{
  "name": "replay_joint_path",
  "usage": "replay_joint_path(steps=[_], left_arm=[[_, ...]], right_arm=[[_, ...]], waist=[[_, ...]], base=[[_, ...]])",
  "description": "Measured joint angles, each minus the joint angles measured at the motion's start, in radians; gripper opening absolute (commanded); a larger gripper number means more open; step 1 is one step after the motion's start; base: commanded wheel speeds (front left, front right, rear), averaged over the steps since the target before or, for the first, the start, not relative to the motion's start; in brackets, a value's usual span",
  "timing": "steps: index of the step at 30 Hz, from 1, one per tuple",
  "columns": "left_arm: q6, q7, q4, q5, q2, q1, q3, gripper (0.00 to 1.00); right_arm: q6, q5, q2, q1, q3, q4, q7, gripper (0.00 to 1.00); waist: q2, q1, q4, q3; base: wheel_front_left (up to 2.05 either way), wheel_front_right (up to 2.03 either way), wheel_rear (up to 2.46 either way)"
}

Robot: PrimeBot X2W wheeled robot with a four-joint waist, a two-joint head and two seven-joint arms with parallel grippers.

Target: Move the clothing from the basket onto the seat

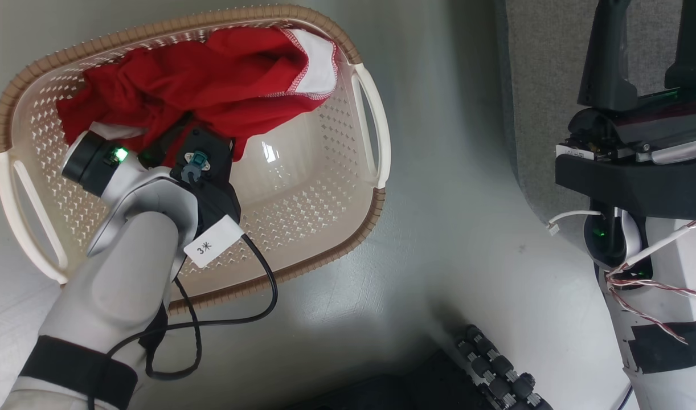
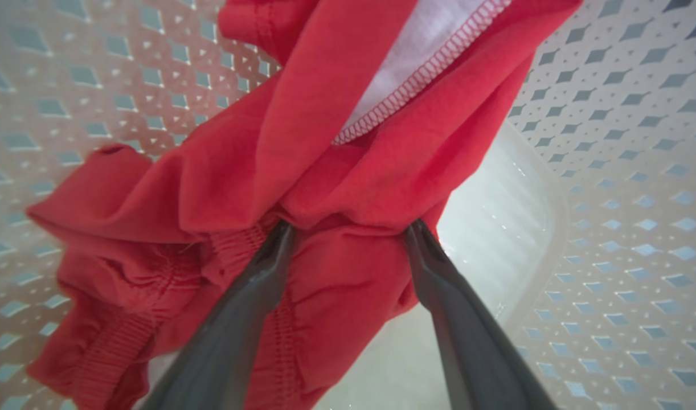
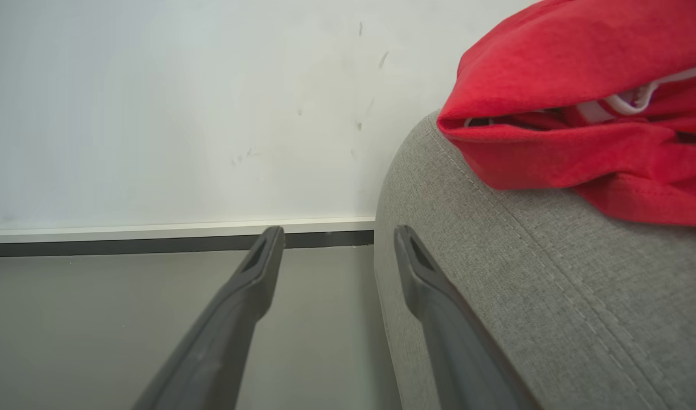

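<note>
The clothing [image 1: 211, 80] is lying bunched inside the basket [image 1: 308, 199], heaped against its far wall and rising to the brown rim. A white panel edged in red-and-white stitching is showing at the end nearest the basket's right handle [image 1: 378, 125].

The left arm [image 1: 131, 256] is reaching over the basket's near rim and down into it, and the left gripper [image 2: 349, 225] is sitting over the near edge of the red cloth. In the left wrist view its fingers [image 2: 257, 296] are standing well apart. Their tips are pressing into the fabric and a gathered fold is lying between them, but the fingers are not pinching it shut. A black cable [image 1: 262, 285] and a white label [image 1: 211, 245] are hanging off the wrist above the basket's near wall.

The basket is resting on the pale grey floor [image 1: 439, 228]. To the basket's right, the grey seat [image 3: 524, 285] is standing apart from it. A second red garment [image 3: 581, 114] with a bit of white trim is lying on the seat's top, close to its rounded edge.

The right gripper [image 3: 339, 233] is hovering on the basket's right, beside the seat. Its fingers [image 3: 234, 319] are spread and holding nothing, and one of them is hanging just beside the seat's side. Beyond them, a white wall [image 3: 154, 114] is meeting the floor.
</note>
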Motion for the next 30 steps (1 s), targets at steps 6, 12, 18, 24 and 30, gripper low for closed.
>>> replay_joint_path(steps=[6,12,18,24,30], left_arm=[[0.022,-0.032,0.03,0.015,-0.002,-0.024,-0.009,0.76],[0.031,-0.069,0.076,0.022,-0.022,-0.039,-0.016,0.0],[0.039,-0.123,0.098,-0.001,-0.071,-0.041,-0.007,0.0],[0.036,-0.187,0.108,-0.024,-0.104,-0.041,-0.007,0.0],[0.011,-0.244,0.111,-0.041,-0.121,-0.039,-0.015,0.0]], right_arm=[[0.004,0.0,0.009,-0.005,0.001,0.018,-0.006,1.0],[0.013,0.0,0.012,-0.018,-0.002,0.047,-0.015,1.0],[0.014,-0.007,0.01,-0.017,-0.009,0.077,-0.016,1.0],[0.021,-0.025,0.001,-0.014,-0.015,0.108,-0.019,1.0],[0.028,-0.034,-0.017,0.003,-0.024,0.145,-0.023,1.0]], waist=[[-0.0002,0.0,-0.005,0.004],[-0.0001,0.0,-0.009,-0.002],[-0.0001,0.0,0.0,-0.026],[-0.0001,0.0,0.023,-0.063],[-0.0002,0.0,0.058,-0.115]], base=[[0.0,0.0,0.0],[0.0,0.0,0.0],[0.0,0.0,0.0],[0.0,0.0,0.0],[0.0,0.0,0.0]])
